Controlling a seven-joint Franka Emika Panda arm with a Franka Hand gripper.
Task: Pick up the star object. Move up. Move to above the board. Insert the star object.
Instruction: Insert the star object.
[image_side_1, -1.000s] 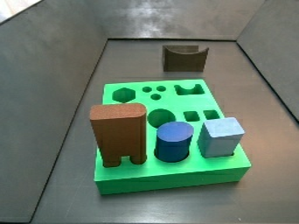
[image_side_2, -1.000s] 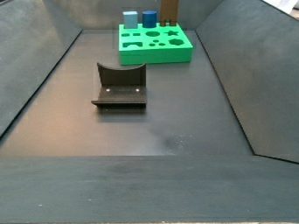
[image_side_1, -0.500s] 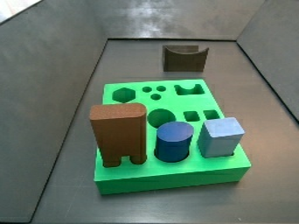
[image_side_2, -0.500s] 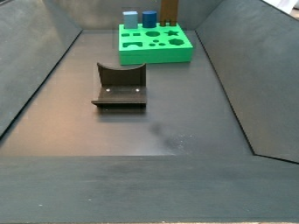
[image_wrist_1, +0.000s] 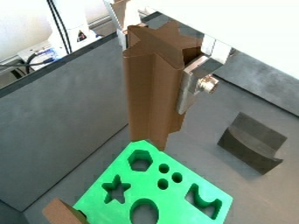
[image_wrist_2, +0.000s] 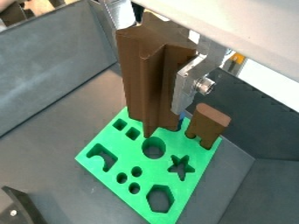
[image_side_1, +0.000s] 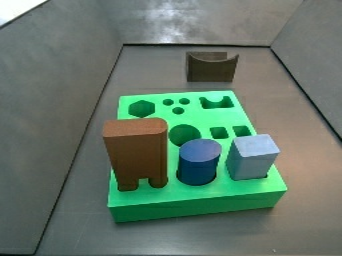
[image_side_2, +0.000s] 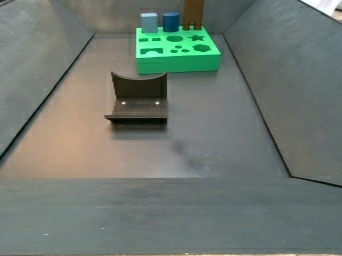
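From both wrist views I see my gripper (image_wrist_2: 163, 74) clamped on the star object (image_wrist_1: 152, 83), held upright above the board (image_wrist_2: 117, 157), where the brown arch block (image_side_1: 135, 152), blue cylinder (image_side_1: 199, 161) and light-blue cube (image_side_1: 253, 156) stand, with the dark scooped block (image_side_1: 211, 66) well apart on the table (image_side_2: 201, 140).

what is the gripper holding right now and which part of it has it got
The gripper holds the star object, a reddish-brown ridged post, by its upper part. One silver finger presses a side ridge in both wrist views, above the board.
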